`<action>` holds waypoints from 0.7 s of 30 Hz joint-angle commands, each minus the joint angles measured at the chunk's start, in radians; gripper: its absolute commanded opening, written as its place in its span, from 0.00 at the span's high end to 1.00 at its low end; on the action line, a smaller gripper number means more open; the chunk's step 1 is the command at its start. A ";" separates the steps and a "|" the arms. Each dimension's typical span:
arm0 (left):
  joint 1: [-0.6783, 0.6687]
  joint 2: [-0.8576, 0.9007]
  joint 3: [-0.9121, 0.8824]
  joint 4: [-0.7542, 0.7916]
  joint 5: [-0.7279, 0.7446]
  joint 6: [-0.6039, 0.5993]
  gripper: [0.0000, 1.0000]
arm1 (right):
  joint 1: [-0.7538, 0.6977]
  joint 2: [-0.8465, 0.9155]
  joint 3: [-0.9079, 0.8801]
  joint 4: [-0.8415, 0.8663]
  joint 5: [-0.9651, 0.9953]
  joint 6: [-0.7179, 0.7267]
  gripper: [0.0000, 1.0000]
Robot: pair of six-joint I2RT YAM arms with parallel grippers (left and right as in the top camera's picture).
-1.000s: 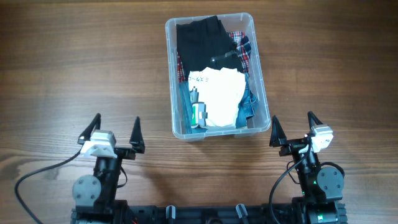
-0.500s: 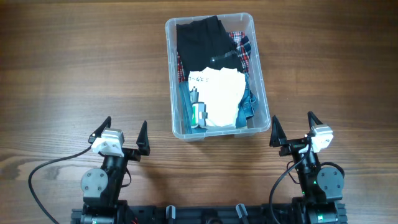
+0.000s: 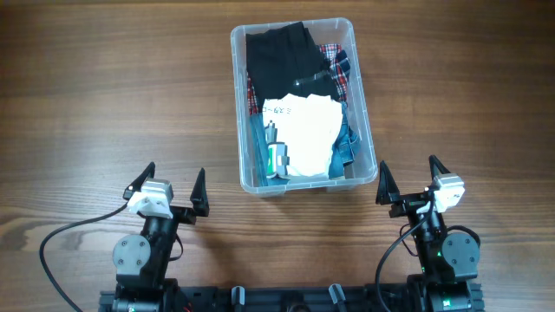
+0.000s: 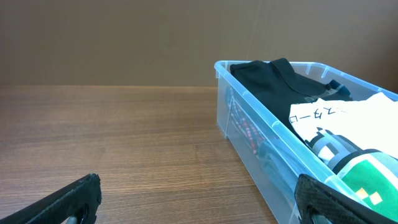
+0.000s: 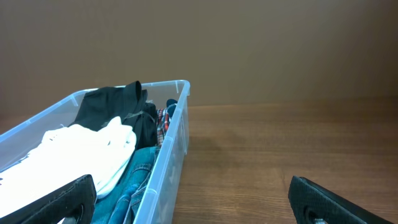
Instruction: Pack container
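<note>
1. Left gripper (image 3: 173, 178) and right gripper (image 3: 408, 169) hang with fingers spread wide and nothing between them. Both are near the front edge of the brown wooden table (image 3: 104, 104), one to each side of the clear rectangular plastic container (image 3: 308, 185), and neither touches it.
2. Container stands on the table just beyond the two arms, already filled. A folded black garment (image 3: 282, 61) lies at the far end and a white printed shirt (image 3: 303, 130) covers the near half. Red plaid cloth (image 3: 340, 74) and blue denim (image 3: 349, 147) run along the right wall, with a green-and-white item (image 3: 277, 159) in the near-left corner.
3. No loose item shows on the table, so packing looks finished or close to it.
4. First risk: in the wrist views the white shirt rides at or just above the rim. A finger pressing it down could catch a fold and pull it back out on lifting.
5. Second risk: the container looks light, so a push from one side alone would likely slide or turn it on the smooth wood.
6. Third risk: denim bunched against the right wall may creep over the rim if the layers beside it are disturbed.
</note>
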State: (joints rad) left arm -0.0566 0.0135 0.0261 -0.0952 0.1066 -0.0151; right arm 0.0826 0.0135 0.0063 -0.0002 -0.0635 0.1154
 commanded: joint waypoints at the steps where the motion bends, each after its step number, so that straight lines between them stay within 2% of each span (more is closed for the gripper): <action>1: 0.047 -0.011 -0.008 0.006 0.012 0.008 0.00 | 0.002 -0.010 -0.001 0.003 -0.015 0.018 0.00; 21: 0.064 -0.011 -0.008 0.006 0.012 0.008 0.00 | 0.002 -0.010 -0.001 0.003 -0.015 0.019 0.00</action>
State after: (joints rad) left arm 0.0013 0.0135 0.0261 -0.0952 0.1070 -0.0151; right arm 0.0826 0.0135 0.0063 -0.0002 -0.0635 0.1154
